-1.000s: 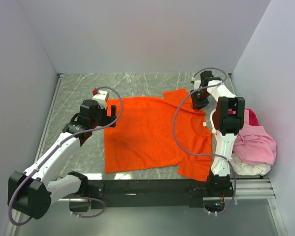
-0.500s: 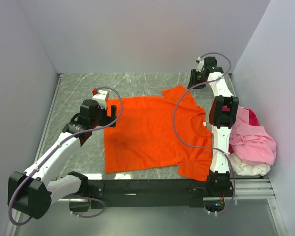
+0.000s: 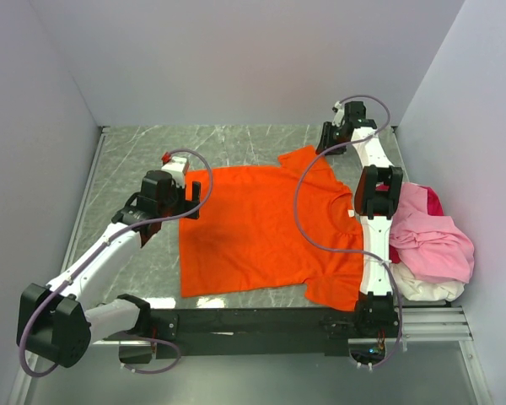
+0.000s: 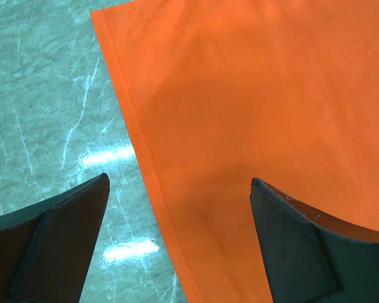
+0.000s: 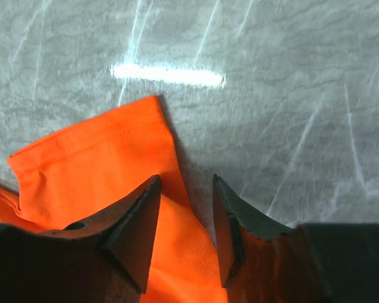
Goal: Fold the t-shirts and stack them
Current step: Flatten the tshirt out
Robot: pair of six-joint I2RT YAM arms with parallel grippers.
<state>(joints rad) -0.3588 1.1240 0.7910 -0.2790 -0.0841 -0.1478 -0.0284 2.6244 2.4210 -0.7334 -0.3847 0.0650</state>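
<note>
Where the orange t-shirt (image 3: 261,228) lies: spread flat, mid-worktop, between the two arms; hem side toward the left arm, collar toward the right arm.
Worktop (image 3: 236,148): grey marbled surface, glare streaks in both wrist views.
Far sleeve (image 5: 95,158): flat on the worktop at the far right of the shirt, cuff edge pointing to the back wall.
Left gripper (image 3: 188,202): at the shirt's left hem edge, far corner; jaws spread wide and released, gripping nothing.
Left wrist view: one finger (image 4: 57,240) over bare marble, the other over orange cloth, hem seam running between them.
Right gripper (image 3: 325,139): reached out to the far right corner, just above the far sleeve.
Right wrist view: jaws parted, a gap between the fingers (image 5: 136,230); marble and orange cloth show through the gap; nothing pinched.
Pile, right edge of worktop: crumpled pink t-shirt (image 3: 438,245) on top, magenta-red cloth (image 3: 433,202) showing behind it, white cloth (image 3: 426,291) beneath at the near side; beside the right arm, apart from the orange t-shirt.
</note>
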